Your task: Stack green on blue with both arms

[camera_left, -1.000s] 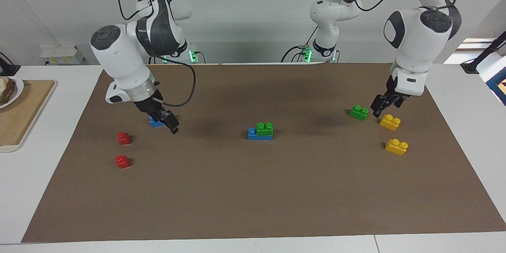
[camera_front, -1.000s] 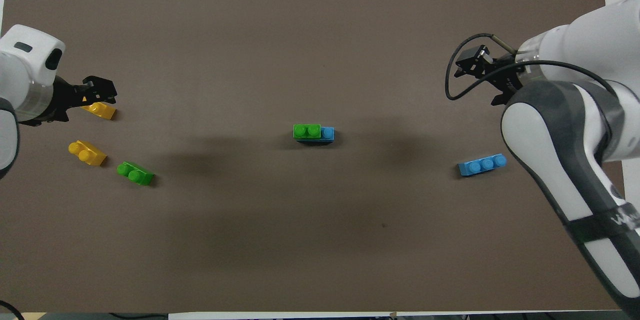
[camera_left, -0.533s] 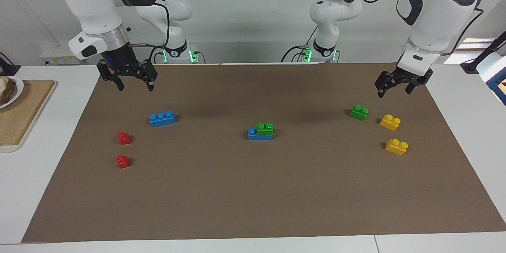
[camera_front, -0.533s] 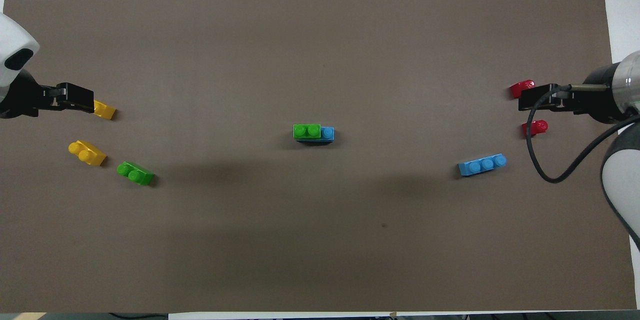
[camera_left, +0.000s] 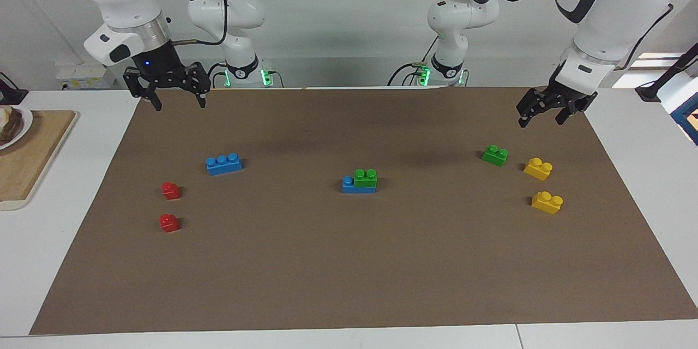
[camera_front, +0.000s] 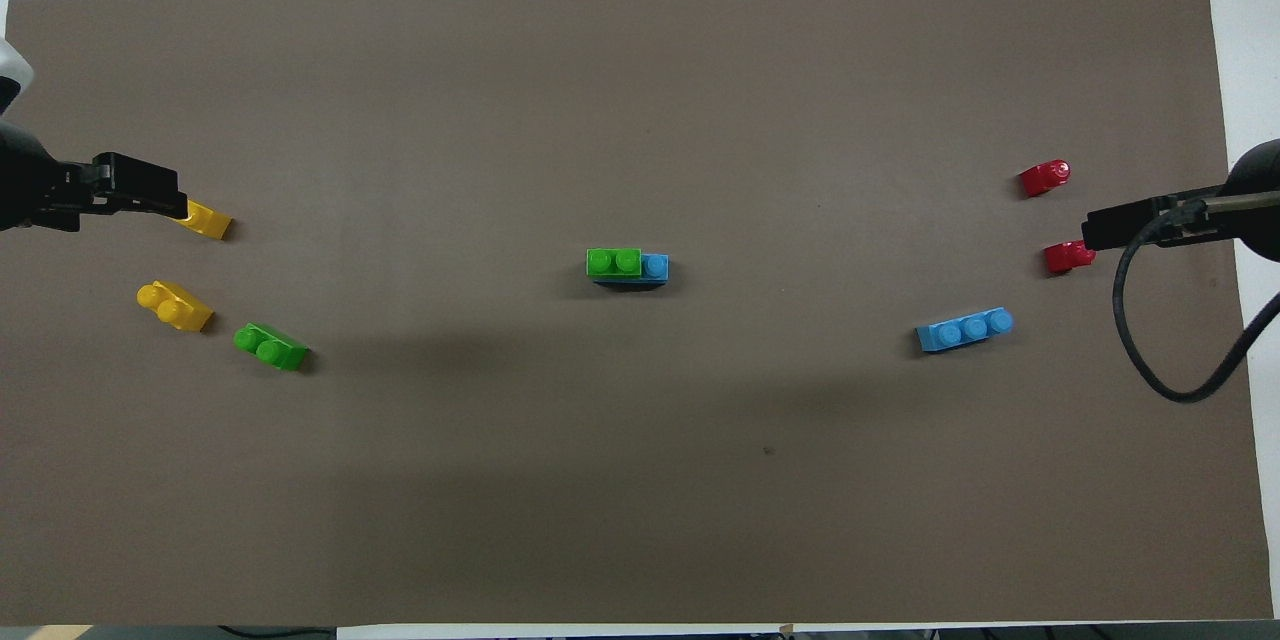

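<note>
The left gripper point(camera_left: 540, 118) has its fingers spread apart with nothing between them; it hangs in the air over the brown mat point(camera_left: 349, 262) at the left arm's end of the table, about midway between the mat's long edges. The right gripper point(camera_left: 175, 102) is likewise spread wide and empty, raised near the middle of the mat's short edge at the right arm's end.

In the middle of the mat a green two-stud brick point(camera_left: 365, 177) sits stacked on a blue three-stud brick point(camera_left: 349, 185), covering two of its studs and leaving one blue stud bare at the end toward the right arm.

A second blue three-stud brick point(camera_left: 224, 163) lies flat on the mat toward the right arm's end, with two red one-stud bricks point(camera_left: 170, 190) point(camera_left: 168, 222) beside it, farther from the robots.

Toward the left arm's end a second green two-stud brick point(camera_left: 495, 155) lies alone, and two yellow two-stud bricks point(camera_left: 538, 168) point(camera_left: 547, 202) lie just beside it, closer to the mat's end.

A wooden board point(camera_left: 27, 158) rests on the white table point(camera_left: 82, 305) off the mat at the right arm's end
</note>
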{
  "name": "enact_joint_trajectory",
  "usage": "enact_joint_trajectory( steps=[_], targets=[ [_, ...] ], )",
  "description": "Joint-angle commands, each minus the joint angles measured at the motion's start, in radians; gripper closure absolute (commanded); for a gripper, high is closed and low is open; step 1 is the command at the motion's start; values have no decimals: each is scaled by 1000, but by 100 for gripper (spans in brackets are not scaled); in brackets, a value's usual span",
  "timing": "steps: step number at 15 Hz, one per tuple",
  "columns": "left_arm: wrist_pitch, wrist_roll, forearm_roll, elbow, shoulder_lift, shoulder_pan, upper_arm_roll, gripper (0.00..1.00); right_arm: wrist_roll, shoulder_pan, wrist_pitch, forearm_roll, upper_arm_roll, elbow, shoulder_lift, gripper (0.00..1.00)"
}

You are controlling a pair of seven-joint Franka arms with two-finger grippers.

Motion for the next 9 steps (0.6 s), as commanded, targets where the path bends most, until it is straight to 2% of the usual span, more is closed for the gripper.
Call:
enact_joint_trajectory(
  steps=[1,9],
  targets=[
    [-33,-9,-19,27,2,8,-1,0,-26,-16,-17,-23,11,32,29,0],
    [-33,-15,-15,25,1,6,-1,0,-26,-22,-34,-31,12,20,23,0]
  ],
)
